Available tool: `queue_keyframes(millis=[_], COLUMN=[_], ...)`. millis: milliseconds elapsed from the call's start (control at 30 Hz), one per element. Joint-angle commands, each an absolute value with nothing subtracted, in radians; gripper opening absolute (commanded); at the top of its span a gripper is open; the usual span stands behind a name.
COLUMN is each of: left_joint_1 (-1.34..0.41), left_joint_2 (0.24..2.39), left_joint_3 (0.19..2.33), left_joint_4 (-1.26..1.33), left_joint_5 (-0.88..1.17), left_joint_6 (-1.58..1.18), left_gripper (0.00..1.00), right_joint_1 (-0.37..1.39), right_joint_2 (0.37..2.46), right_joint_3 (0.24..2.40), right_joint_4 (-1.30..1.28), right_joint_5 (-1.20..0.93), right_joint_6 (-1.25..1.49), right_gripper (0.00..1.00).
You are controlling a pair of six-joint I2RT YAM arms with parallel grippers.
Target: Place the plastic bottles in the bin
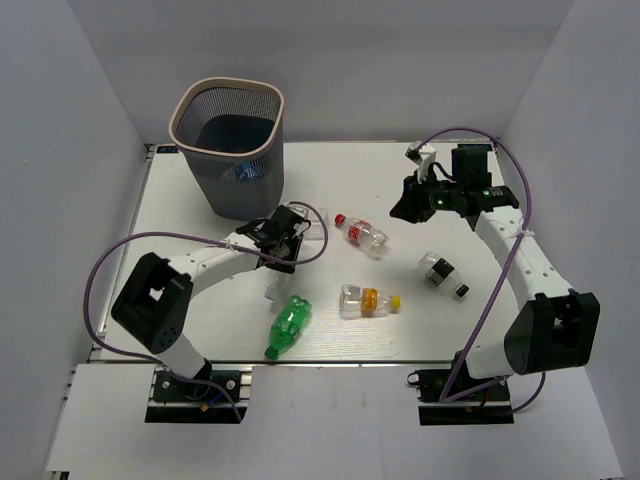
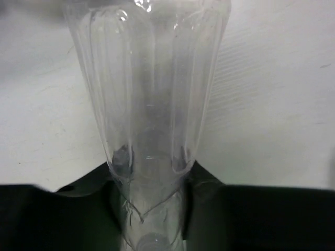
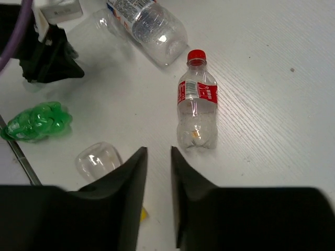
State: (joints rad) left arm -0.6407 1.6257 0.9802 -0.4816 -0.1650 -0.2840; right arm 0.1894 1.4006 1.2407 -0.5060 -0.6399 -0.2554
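Observation:
The bin (image 1: 228,140) stands at the far left of the table with one bottle (image 1: 245,172) showing through its mesh. My left gripper (image 1: 287,237) (image 2: 152,209) is shut on a clear bottle (image 2: 149,104) (image 1: 312,222) just right of the bin's base. My right gripper (image 1: 408,208) (image 3: 158,172) is open with a narrow gap, empty, above the table. Loose on the table lie a red-capped bottle (image 1: 360,231) (image 3: 197,112), a yellow-capped bottle (image 1: 368,300) (image 3: 98,159), a black-capped bottle (image 1: 440,272) and a crushed green bottle (image 1: 290,323) (image 3: 39,121).
Another clear labelled bottle (image 3: 152,21) lies left of the red-capped one, close to the left arm (image 3: 47,52). White walls close in the table on three sides. The table's near edge (image 1: 330,362) runs just past the green bottle.

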Motion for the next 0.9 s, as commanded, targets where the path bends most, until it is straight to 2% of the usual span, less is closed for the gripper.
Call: queue_keyframes(millis=[0,67,100,167,200,300,533,567,667,767,867], left_joint_1=[-0.673,-0.683,-0.683,-0.692,-0.692,-0.666,-0.608,-0.585,-0.539,-0.471,-0.417], left_joint_2=[1.507,1.458,1.445,1.424,1.424,1.424,1.574,1.618,1.687,1.752,1.763], left_joint_3=[1.081,1.147,1.172,1.260,1.293,1.428,1.843,1.885,2.031,2.115,2.112], left_joint_4=[-0.474,-0.463,-0.444,-0.431,-0.431,-0.431,-0.451,-0.451,-0.474,-0.485,-0.485], left_joint_5=[-0.178,-0.082,-0.037,0.043,0.043,0.020,-0.292,-0.325,-0.449,-0.547,-0.704], left_joint_6=[-0.275,-0.247,-0.221,-0.210,-0.200,-0.212,-0.212,-0.222,-0.250,-0.268,-0.310], left_gripper=[0.26,0.24,0.23,0.21,0.21,0.21,0.22,0.19,0.19,0.21,0.29], right_joint_1=[0.172,0.172,0.169,0.169,0.170,0.169,0.175,0.173,0.176,0.173,0.175], right_joint_2=[1.397,1.410,1.410,1.431,1.449,1.500,1.560,1.560,1.551,1.536,1.532], right_joint_3=[1.259,1.250,1.247,1.244,1.247,1.268,1.287,1.281,1.258,1.236,1.229], right_joint_4=[-0.529,-0.531,-0.532,-0.532,-0.537,-0.549,-0.558,-0.557,-0.546,-0.538,-0.537], right_joint_5=[-0.704,-0.719,-0.721,-0.723,-0.724,-0.726,-0.716,-0.713,-0.710,-0.707,-0.686], right_joint_6=[-0.287,-0.296,-0.302,-0.316,-0.324,-0.347,-0.362,-0.370,-0.382,-0.393,-0.403], right_gripper=[0.25,0.27,0.46,0.71,0.88,0.90,0.90,0.90,0.90,0.90,0.90])
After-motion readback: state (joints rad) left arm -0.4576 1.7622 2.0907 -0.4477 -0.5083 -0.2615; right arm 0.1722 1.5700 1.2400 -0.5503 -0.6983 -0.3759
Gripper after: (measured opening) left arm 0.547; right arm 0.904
